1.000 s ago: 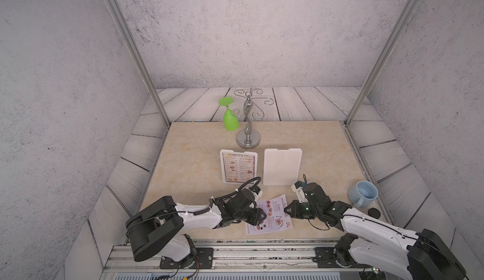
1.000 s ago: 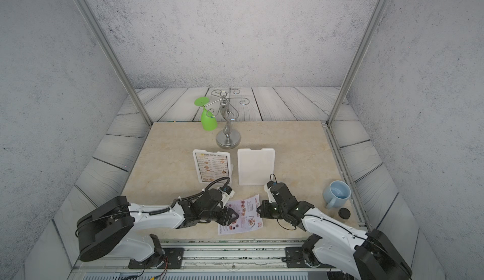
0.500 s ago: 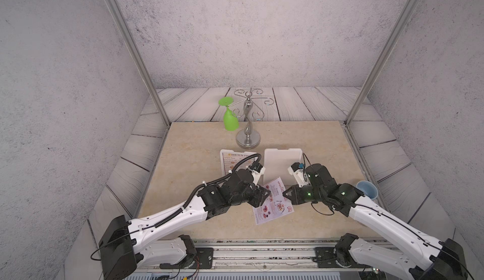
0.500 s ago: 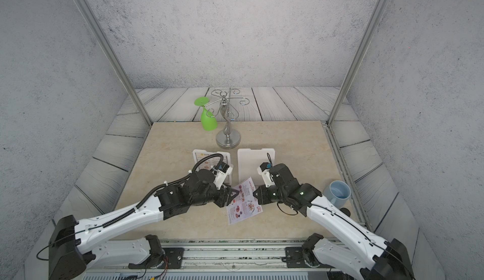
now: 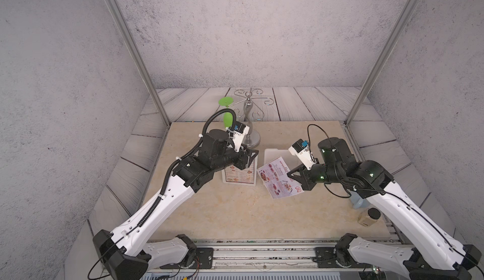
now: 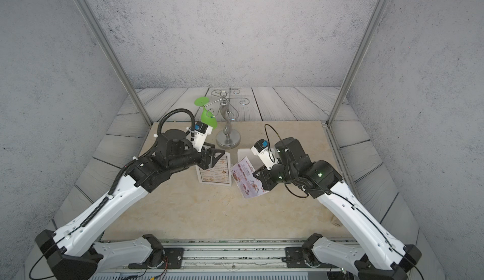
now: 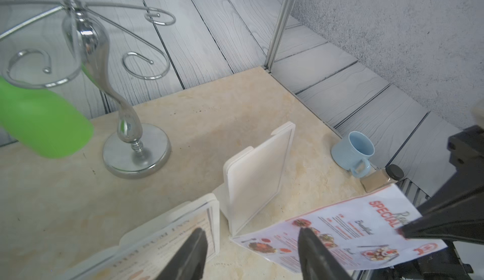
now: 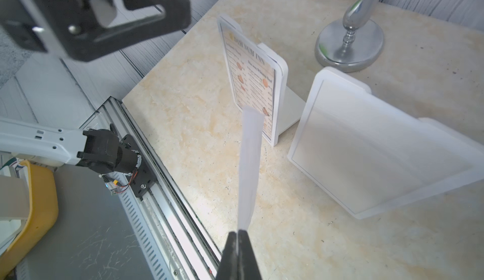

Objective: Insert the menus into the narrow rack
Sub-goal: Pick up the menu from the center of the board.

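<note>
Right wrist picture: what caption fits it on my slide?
Right fingers pinch a menu sheet edge-on near the empty white rack; Dim Sum Inn menu sits racked.

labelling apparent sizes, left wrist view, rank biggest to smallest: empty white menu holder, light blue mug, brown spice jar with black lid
1. empty white plastic menu holder
2. light blue ceramic mug
3. brown spice jar with black lid
The holder stands nearer the camera, so its lead is partly nearness.

The curled stand (image 7: 87, 43) is polished, mirror-bright metal; the surface (image 5: 235, 213) looks like matt beige marble. The right rack (image 7: 258, 179) is smooth white plastic, the lilac menu (image 7: 337, 235) thin paper.
</note>
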Robot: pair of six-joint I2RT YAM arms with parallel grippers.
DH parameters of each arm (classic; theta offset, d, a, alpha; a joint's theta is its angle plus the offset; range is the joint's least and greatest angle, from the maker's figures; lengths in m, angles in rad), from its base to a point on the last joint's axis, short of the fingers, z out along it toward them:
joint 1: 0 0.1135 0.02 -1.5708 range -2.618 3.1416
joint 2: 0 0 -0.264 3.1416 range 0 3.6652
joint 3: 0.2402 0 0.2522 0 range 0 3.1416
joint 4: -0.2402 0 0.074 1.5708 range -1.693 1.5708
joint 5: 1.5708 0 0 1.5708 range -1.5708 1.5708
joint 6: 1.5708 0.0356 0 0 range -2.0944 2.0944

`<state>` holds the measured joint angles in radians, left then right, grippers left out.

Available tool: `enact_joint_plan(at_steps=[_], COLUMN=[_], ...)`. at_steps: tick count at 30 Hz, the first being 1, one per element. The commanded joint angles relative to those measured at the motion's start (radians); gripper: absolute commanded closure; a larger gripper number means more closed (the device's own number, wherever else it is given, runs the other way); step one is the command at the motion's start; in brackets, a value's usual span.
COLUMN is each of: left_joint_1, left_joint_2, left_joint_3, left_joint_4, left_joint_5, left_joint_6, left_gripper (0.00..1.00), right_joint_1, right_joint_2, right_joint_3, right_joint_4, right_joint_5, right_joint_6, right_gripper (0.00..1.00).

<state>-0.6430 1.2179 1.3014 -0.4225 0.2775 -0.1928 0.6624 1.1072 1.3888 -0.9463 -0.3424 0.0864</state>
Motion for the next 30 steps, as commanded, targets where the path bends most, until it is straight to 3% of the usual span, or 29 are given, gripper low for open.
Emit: enact_joint_plan(at_steps=[1,11,19,30], left_joint_1=[0.043,0.106,0.118,0.119], left_joint_2=[0.064,0.16,0.168,0.271], left_joint_3=[0.07,0.233,0.31,0.386], left_joint_4=[-0.037,-0.105,-0.239,-0.296], left_joint_5=[0.176,0.331,0.416,0.441], left_joint_6=[0.117,0.346,0.513,0.597], left_gripper=[0.41,0.41,0.41,0.4], right_joint_1=[-0.013,-0.055,-0.121,-0.168], right_joint_2=[0.046,0.227,0.308,0.421], right_joint_3=[0.112,0.415,0.503,0.616], right_joint_4=[-0.124,-0.308,-0.335,-0.399], right_joint_5=[-0.025,-0.056,-0.114,-0.203], right_joint_6=[-0.153,-0.335,-0.419,-0.546], right_gripper=[1.0,1.0,1.0,1.0])
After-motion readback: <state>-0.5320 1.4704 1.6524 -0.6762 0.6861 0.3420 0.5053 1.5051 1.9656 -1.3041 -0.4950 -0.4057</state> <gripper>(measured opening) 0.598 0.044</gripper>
